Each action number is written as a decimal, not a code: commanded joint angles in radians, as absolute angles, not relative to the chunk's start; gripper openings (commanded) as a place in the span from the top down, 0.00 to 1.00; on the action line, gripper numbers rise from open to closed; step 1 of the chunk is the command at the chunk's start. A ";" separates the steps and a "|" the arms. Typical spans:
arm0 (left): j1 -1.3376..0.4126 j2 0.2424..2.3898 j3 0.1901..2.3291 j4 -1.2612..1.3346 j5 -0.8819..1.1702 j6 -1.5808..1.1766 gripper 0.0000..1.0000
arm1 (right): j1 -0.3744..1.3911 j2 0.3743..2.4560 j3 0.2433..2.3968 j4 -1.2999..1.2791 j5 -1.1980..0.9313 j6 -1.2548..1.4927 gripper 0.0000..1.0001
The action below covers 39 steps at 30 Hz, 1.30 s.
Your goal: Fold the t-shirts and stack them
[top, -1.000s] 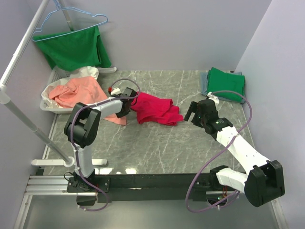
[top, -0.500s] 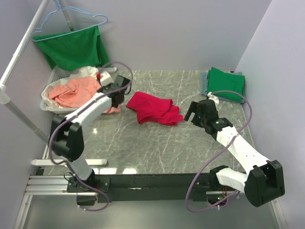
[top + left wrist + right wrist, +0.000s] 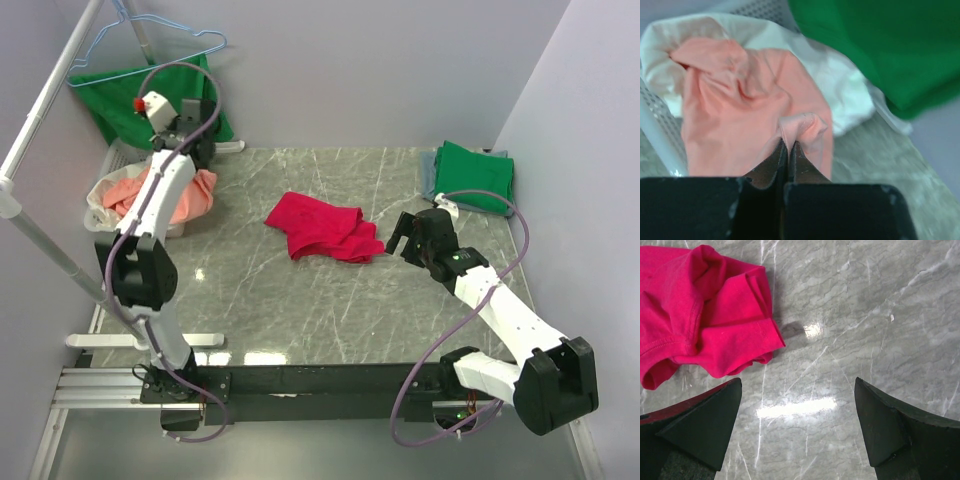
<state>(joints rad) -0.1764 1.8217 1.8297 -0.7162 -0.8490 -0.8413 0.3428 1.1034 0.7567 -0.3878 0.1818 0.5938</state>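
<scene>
A crimson-red t-shirt (image 3: 320, 228) lies crumpled on the table's middle; its edge shows in the right wrist view (image 3: 700, 315). A green t-shirt (image 3: 475, 175) lies folded on a grey one (image 3: 430, 172) at the back right. My left gripper (image 3: 195, 150) is raised over the basket and shut on a fold of a salmon-pink garment (image 3: 740, 100); the jaws (image 3: 788, 145) pinch the cloth tight. My right gripper (image 3: 400, 235) is open and empty, just right of the red shirt, low over the bare table (image 3: 797, 382).
A white mesh basket (image 3: 100, 215) at the back left holds the pink garment (image 3: 190, 190) and a white cloth (image 3: 840, 85). A green shirt (image 3: 150, 100) hangs on a blue hanger above it. A white rail (image 3: 50, 250) stands along the left side.
My left gripper has moved from the red shirt's left edge back and up to the basket, carrying the pink garment. The red shirt has not moved. The right arm has not moved.
</scene>
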 commanded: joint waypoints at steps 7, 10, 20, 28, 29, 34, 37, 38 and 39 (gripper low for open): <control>0.090 1.939 1.964 -0.779 -0.816 -0.804 0.99 | 0.354 1.097 0.750 -0.382 0.181 0.606 0.01; 0.141 1.921 1.919 -0.735 -0.778 -0.793 0.99 | 0.359 1.112 0.759 -0.380 0.179 0.606 0.01; 0.172 1.977 1.964 -0.772 -0.761 -0.779 0.51 | 0.376 1.131 0.779 -0.388 0.181 0.604 0.01; 0.141 1.902 1.920 -0.696 -0.729 -0.729 0.29 | 0.382 1.141 0.773 -0.380 0.183 0.617 0.01; 0.120 1.902 1.927 -0.703 -0.727 -0.715 0.29 | 0.383 1.143 0.772 -0.379 0.180 0.618 0.01; 0.011 1.884 1.896 -0.709 -0.681 -0.693 0.30 | 0.403 1.170 0.787 -0.348 0.170 0.618 0.01; -0.095 1.861 1.840 -0.719 -0.698 -0.713 0.29 | 0.420 1.209 0.827 -0.345 0.178 0.608 0.01; -0.139 1.850 1.818 -0.710 -0.693 -0.721 0.30 | 0.428 1.229 0.848 -0.342 0.179 0.604 0.01; -0.159 1.829 1.795 -0.701 -0.692 -0.736 0.30 | 0.437 1.238 0.859 -0.347 0.183 0.604 0.01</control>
